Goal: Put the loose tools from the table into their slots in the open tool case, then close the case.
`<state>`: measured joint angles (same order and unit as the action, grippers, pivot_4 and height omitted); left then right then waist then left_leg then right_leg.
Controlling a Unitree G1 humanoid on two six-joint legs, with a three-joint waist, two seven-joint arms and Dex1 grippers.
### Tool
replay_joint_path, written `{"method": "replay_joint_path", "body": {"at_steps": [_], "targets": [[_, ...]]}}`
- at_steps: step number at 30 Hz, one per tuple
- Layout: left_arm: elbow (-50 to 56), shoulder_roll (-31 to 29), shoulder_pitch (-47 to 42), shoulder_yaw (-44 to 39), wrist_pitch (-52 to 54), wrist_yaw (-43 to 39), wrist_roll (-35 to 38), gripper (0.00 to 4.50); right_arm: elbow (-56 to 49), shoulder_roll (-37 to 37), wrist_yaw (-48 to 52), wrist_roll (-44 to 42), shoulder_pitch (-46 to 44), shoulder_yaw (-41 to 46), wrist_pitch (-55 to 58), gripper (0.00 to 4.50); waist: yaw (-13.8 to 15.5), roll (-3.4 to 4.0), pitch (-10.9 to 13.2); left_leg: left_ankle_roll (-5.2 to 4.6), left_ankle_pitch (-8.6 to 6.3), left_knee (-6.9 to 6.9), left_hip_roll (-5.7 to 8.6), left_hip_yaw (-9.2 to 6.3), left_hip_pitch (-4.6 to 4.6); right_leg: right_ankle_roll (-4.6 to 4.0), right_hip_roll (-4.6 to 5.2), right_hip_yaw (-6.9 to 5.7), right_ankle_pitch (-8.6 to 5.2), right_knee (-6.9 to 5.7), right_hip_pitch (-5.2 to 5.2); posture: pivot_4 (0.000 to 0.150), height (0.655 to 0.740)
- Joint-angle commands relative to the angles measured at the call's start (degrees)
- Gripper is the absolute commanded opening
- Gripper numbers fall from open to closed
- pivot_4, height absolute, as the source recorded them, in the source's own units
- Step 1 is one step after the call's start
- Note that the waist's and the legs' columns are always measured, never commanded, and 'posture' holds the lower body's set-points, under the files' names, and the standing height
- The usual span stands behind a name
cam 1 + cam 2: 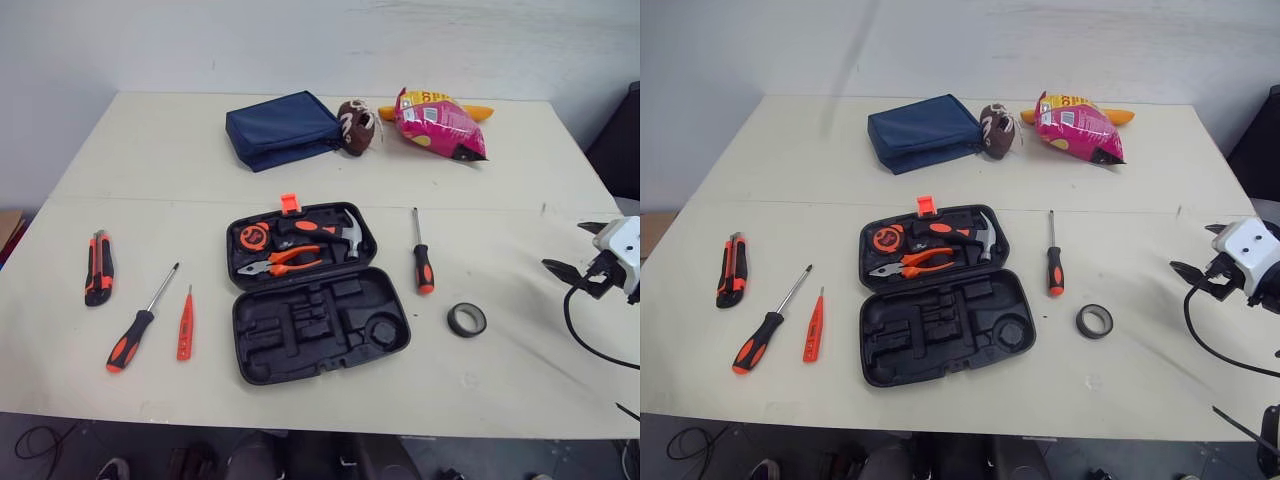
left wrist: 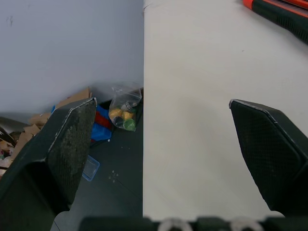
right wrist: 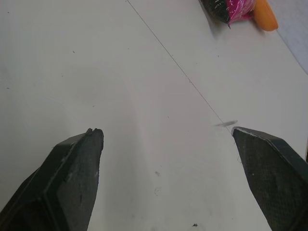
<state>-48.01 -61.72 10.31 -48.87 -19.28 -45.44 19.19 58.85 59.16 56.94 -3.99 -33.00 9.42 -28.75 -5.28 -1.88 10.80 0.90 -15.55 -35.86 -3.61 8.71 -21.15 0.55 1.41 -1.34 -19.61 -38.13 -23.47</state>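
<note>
Pink snack bag [image 1: 440, 122], lettering illegible; left fingers [image 2: 67, 144] and right fingers [image 3: 72, 168] apart, empty.

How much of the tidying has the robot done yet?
Hardly any. A hammer, pliers and tape measure sit in the open case. Nothing is in hand: the left gripper and right gripper are open and empty. Lying loose on the table: knife, left screwdriver, small orange screwdriver, right screwdriver, tape roll. Then the case needs closing.
</note>
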Motion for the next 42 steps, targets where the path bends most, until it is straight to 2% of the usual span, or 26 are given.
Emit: {"method": "replay_joint_path", "body": {"at_steps": [1, 6, 9, 11, 15, 19, 21, 22, 24, 27, 29, 31, 32, 35, 42], "targets": [[1.38, -0.94, 0.97, -1.33, 0.71, -1.41, 1.55, 4.48, -0.50, 0.53, -0.74, -1.49, -0.36, 2.02, -1.01, 4.50, 0.00, 0.00, 0.00, 0.00, 0.00, 0.00, 0.00, 0.00, 0.00, 0.00, 0.00, 0.00, 0.00, 0.00, 0.00, 0.150, 0.7400], [9.44, 1.66, 3.81, -2.36, 4.80, -5.05, 4.86, 4.48, -0.36, -2.13, -0.40, -1.46, -2.61, 0.91, -0.34, 4.50, -0.40, -0.01, -0.01, 0.05, 0.01, -0.06, -0.01, 0.00, 0.00, 0.00, 0.00, 0.01, 0.00, -0.07, 0.01, 0.150, 0.7400], [21.75, 4.13, 6.82, -2.22, 9.93, -6.13, 6.97, 4.48, -1.16, -3.95, 1.41, -1.40, -4.93, -0.28, 0.33, 4.50, -0.51, -0.01, 0.00, 0.05, 0.01, -0.09, -0.01, 0.00, -0.02, 0.00, 0.00, 0.01, 0.00, -0.11, 0.00, 0.150, 0.7400], [30.36, 5.74, 8.88, -1.19, 14.11, -6.63, 8.22, 4.48, -4.46, -5.56, 6.03, -2.76, -5.06, -1.30, 3.19, 4.50, -0.50, -0.02, -0.01, 0.17, 0.08, -0.11, -0.01, 0.00, -0.01, 0.01, -0.01, 0.03, 0.00, -0.14, 0.01, 0.150, 0.7400], [48.73, 9.46, 11.19, 3.67, 21.77, -4.79, 9.34, 4.48, -17.72, -9.93, 13.49, -6.87, -4.11, -4.00, 12.21, 4.50, -0.51, -0.03, -0.02, 0.18, 0.10, -0.13, -0.02, -0.01, 0.01, 0.02, -0.02, 0.07, 0.00, -0.22, 0.03, 0.150, 0.7400], [60.92, 10.21, 11.12, 8.95, 29.58, -2.04, 8.20, 4.48, -27.50, -12.42, 18.20, -8.40, -1.59, -7.06, 17.46, 4.50, 0.05, -0.03, -0.02, 0.19, 0.10, -0.18, -0.03, -0.05, -0.02, 0.04, -0.07, 0.10, -0.01, -0.30, 0.01, 0.150, 0.7400], [64.21, 10.10, 9.36, 12.52, 33.63, 0.88, 6.33, 4.50, -30.68, -14.04, 18.69, -8.38, -1.33, -8.74, 19.71, 3.95, 0.41, -0.03, -0.02, 0.19, 0.10, -0.18, -0.03, -0.06, -0.02, 0.05, -0.07, 0.10, -0.01, -0.28, 0.00, 0.150, 0.7400], [66.04, 9.80, 8.07, 15.51, 35.41, 2.06, 5.03, 4.24, -31.98, -15.22, 18.59, -7.97, -1.54, -9.88, 20.55, 3.61, 0.49, -0.03, -0.02, 0.19, 0.10, -0.19, -0.02, -0.06, -0.02, 0.05, -0.07, 0.10, -0.01, -0.28, 0.01, 0.150, 0.7400], [69.31, 9.91, 4.66, 21.41, 39.94, 3.95, 4.61, 3.65, -33.23, -17.05, 17.91, -5.72, -2.37, -12.49, 20.96, 2.65, 0.52, -0.04, -0.02, 0.17, 0.10, -0.23, -0.02, -0.06, -0.01, 0.05, -0.07, 0.12, -0.01, -0.30, 0.02, 0.150, 0.7400], [71.02, 10.09, 0.56, 26.74, 44.83, 5.41, 4.03, 2.22, -32.88, -18.36, 16.53, -3.03, -3.78, -14.70, 19.98, 0.97, 0.56, -0.04, -0.02, 0.17, 0.11, -0.24, -0.01, -0.06, -0.04, 0.05, -0.07, 0.13, -0.01, -0.33, 0.01, 0.150, 0.7400], [70.76, 10.43, -2.13, 30.20, 46.86, 6.18, 3.19, 1.25, -32.15, -19.15, 15.32, -1.97, -4.75, -15.57, 19.90, 0.01, 0.54, -0.03, -0.02, 0.18, 0.12, -0.22, 0.00, -0.06, -0.07, 0.05, -0.07, 0.15, -0.01, -0.33, -0.02, 0.150, 0.7400], [69.37, 10.72, -6.07, 34.58, 49.31, 7.38, 1.41, 0.19, -30.96, -19.30, 14.83, 1.03, -6.14, -17.60, 16.73, 0.00, 0.49, -0.03, -0.02, 0.24, 0.16, -0.24, 0.00, -0.06, -0.06, 0.05, -0.09, 0.16, -0.01, -0.33, -0.03, 0.150, 0.7400], [68.47, 10.84, -8.32, 37.01, 51.13, 8.04, 0.34, 0.04, -30.35, -19.93, 14.01, 1.99, -7.01, -18.19, 16.13, 0.00, 0.49, -0.03, -0.02, 0.25, 0.18, -0.25, 0.00, -0.06, -0.06, 0.05, -0.10, 0.16, -0.01, -0.34, -0.04, 0.150, 0.7400], [66.83, 12.36, -13.29, 41.74, 55.00, 8.53, -0.45, 0.04, -28.91, -21.84, 12.39, 3.06, -9.03, -19.02, 16.42, 0.00, 0.42, -0.05, -0.03, 0.27, 0.23, -0.27, 0.00, -0.06, -0.02, 0.05, -0.14, 0.18, -0.01, -0.41, -0.02, 0.150, 0.7400], [64.13, 14.85, -18.18, 47.64, 55.69, 8.90, -4.29, 0.04, -26.74, -23.27, 10.13, 5.31, -10.85, -20.16, 17.69, 0.00, 0.71, -0.05, -0.02, 0.32, 0.32, -0.30, -0.03, -0.06, -0.06, 0.04, -0.18, 0.23, -0.01, -0.42, -0.05, 0.150, 0.7400]]}}
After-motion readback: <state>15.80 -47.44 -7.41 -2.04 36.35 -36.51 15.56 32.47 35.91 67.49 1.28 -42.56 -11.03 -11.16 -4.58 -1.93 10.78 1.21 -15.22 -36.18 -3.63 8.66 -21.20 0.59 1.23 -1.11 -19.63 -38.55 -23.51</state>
